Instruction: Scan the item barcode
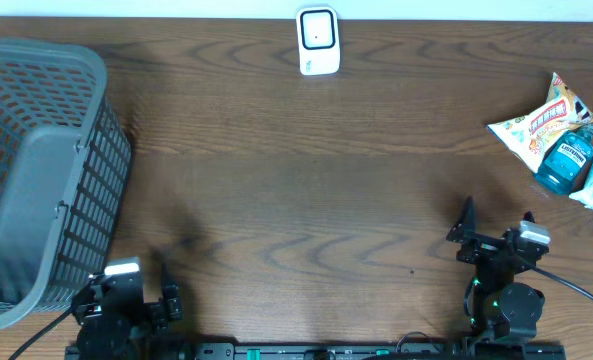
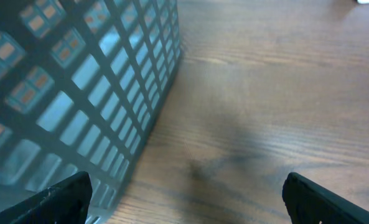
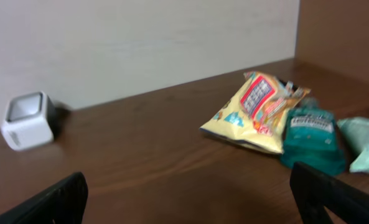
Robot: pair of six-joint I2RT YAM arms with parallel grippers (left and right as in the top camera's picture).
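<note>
Crinkly yellow foil on the snack bag [image 3: 256, 109], lying far right on the wooden table [image 1: 296, 200] against a teal bottle [image 3: 312, 134]. Likely light, soft and slippery, so best pinched at a flat sealed edge. Bottle probably stiffer, heavier. Glossy white scanner [image 1: 317, 40] far centre. Grey lattice basket [image 1: 36, 170] left. Left gripper [image 2: 184, 199] and right gripper [image 3: 193, 199] spread wide, pinching nothing.

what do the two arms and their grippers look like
Both are black. The right gripper has slim dark jaws with a white block beside them. There are green lights lower on that arm, and a black cable trails off to the right. The left gripper carries a matching white box.
</note>
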